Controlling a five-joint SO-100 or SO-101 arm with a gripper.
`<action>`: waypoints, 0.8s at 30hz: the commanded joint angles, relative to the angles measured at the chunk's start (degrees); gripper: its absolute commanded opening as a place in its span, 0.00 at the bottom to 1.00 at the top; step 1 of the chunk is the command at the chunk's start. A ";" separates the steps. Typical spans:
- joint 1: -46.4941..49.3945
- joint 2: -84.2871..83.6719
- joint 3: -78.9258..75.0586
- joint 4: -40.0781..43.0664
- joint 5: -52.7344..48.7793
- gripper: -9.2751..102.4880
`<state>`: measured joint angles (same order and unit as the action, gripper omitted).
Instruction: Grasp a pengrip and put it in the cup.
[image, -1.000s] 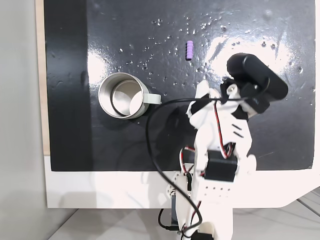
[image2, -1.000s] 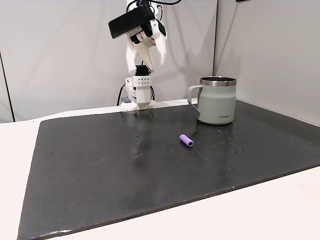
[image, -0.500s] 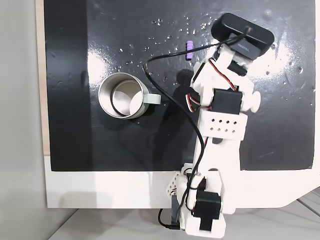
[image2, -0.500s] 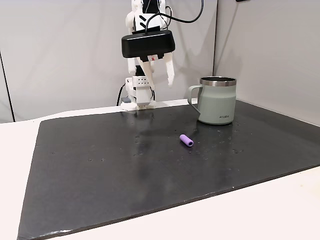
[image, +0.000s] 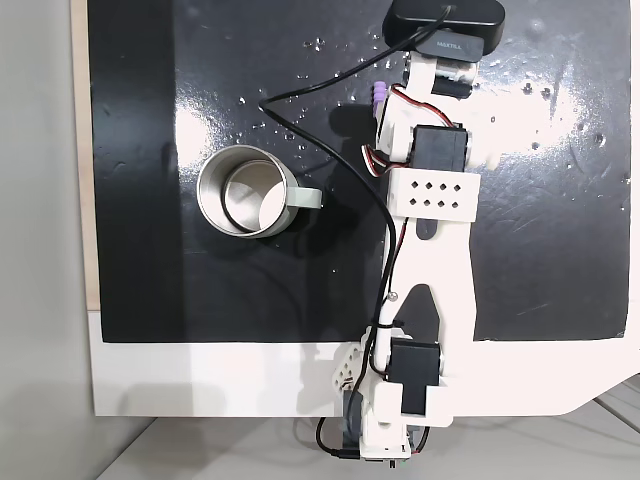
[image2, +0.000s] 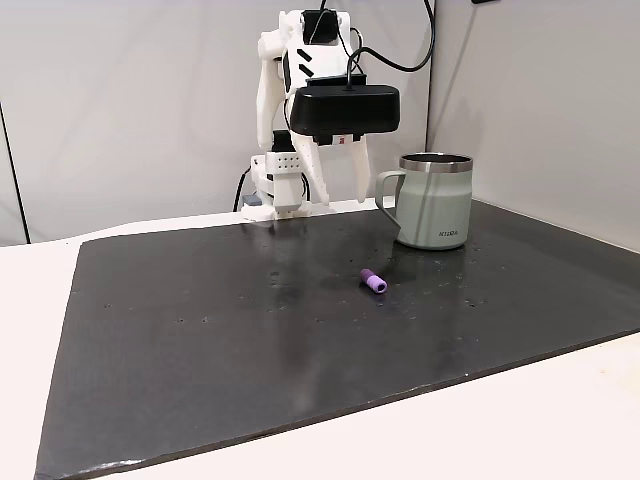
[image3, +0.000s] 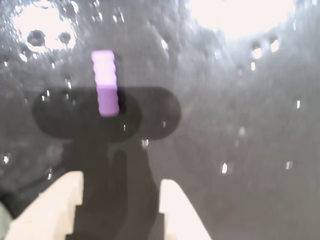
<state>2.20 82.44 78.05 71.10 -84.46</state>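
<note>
Since the earlier frames the arm (image: 430, 250) has been swung and stretched forward over the mat, w/ its black camera head (image2: 345, 108) brought from over the right part of the mat to a spot above the pengrip (image2: 374, 283); pengrip and cup (image2: 435, 200) are seen unmoved. The gripper (image2: 338, 183) is held above the mat, w/ its white fingers (image3: 176, 210) spread apart and nothing between them; in the wrist view the gripper (image3: 117, 200) is seen at the bottom edge, the pengrip (image3: 105, 82) lying ahead of it and slightly left, on the arm's shadow. The pengrip (image: 376, 97), a short purple ribbed cylinder, is seen lying flat on the mat, partly hidden by the arm in a fixed view from above, well apart from the cup (image: 245, 191). The cup, a pale metal mug w/ a shiny inside and silver rim, is stood upright w/ its handle turned toward the arm; small dark lettering is carried on its side, too small to be read. "MAXTILL" is printed in white on the camera head (image: 445, 20). The mat (image2: 200, 340) is glossy black, speckled w/ small marks, and is laid on a white tabletop (image: 200, 380).
</note>
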 joint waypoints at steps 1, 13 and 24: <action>0.00 -0.97 -3.96 -4.66 -1.85 0.27; -3.34 -11.25 -3.16 -15.38 -2.72 0.28; -5.45 -17.31 -2.99 -18.98 -2.37 0.28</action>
<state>-2.02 64.60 78.05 53.96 -86.92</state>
